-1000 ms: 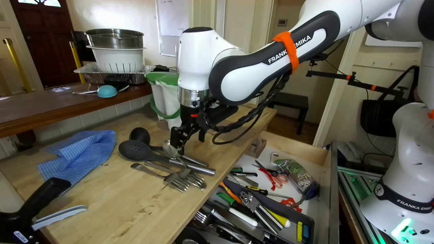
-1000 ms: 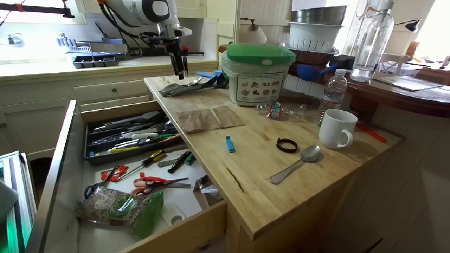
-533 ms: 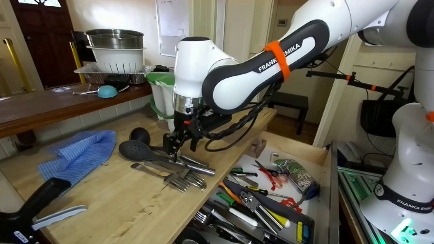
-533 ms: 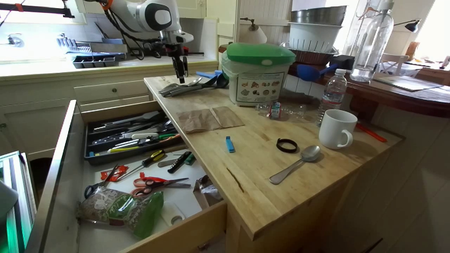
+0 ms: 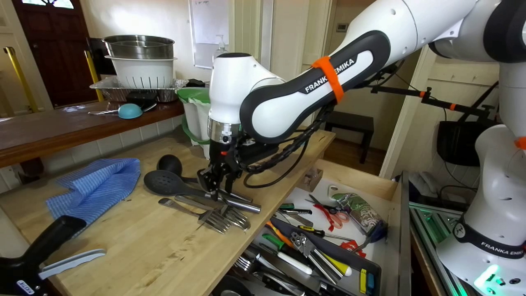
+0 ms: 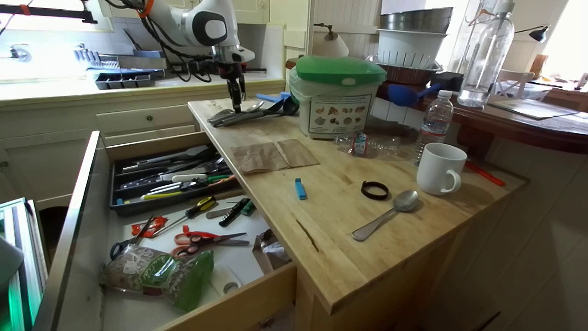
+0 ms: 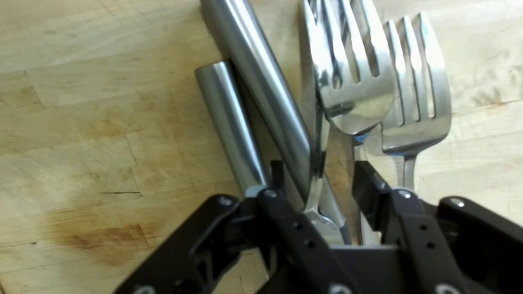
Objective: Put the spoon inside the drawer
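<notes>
Over the past second we are seeing the arm (image 5: 287,111) dipping and the tool (image 7: 320,179) sinking toward the heap of utensils (image 5: 238,203) on the bench (image 6: 340,257). The bowl of the spoon (image 7: 327,230), plain a second ago in an exterior view, is now hiding behind the tool there, and we are noticing no shift in the heap itself. In the wrist view the spoon is lying with its neck between the fingers (image 7: 369,190), its slim handle crossing over a thick metal handle (image 7: 263,85) beside the forks (image 7: 359,104). The fingers are standing well apart and, as far as we are making out, gripping nothing. We are judging that the tool is lining up to grasp, so the drawer (image 6: 262,296), standing pulled out at the bench's edge, is still awaiting the spoon. Another spoon (image 6: 404,201) is lying well apart, near a mug (image 6: 434,170); we are taking the one under the tool as meant.

For writing, we are reading FRANKA EMIKA along the arm and again around its base (image 5: 489,213), where the end is running out at the edge. The bin (image 6: 340,94) and the water bottle (image 6: 434,126) are carrying labels (image 6: 337,117) with print too small for us to be reading, and the whiteboard (image 5: 210,22) is bearing only faint marks.
</notes>
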Robot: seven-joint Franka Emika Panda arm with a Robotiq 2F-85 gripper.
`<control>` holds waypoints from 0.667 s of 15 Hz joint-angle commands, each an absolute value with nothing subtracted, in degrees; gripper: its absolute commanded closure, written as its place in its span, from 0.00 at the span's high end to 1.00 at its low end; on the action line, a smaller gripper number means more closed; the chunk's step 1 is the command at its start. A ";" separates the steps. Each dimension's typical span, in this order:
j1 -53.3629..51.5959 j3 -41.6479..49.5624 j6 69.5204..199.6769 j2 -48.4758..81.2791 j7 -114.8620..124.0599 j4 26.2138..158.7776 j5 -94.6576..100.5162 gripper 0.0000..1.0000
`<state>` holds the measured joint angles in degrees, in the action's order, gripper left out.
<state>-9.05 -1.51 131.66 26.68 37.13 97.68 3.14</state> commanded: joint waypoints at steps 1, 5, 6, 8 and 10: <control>-9.54 -0.16 132.45 28.16 37.70 96.27 1.59 0.54; -9.82 0.40 132.03 29.19 37.75 95.22 1.90 0.44; -9.90 0.43 131.86 29.51 37.71 94.86 1.99 0.43; -10.00 0.44 131.81 29.87 37.68 94.28 2.06 0.32; -10.11 0.50 131.77 30.22 37.72 93.82 2.11 0.22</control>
<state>-9.17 -0.34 131.66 28.17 37.15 95.84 2.82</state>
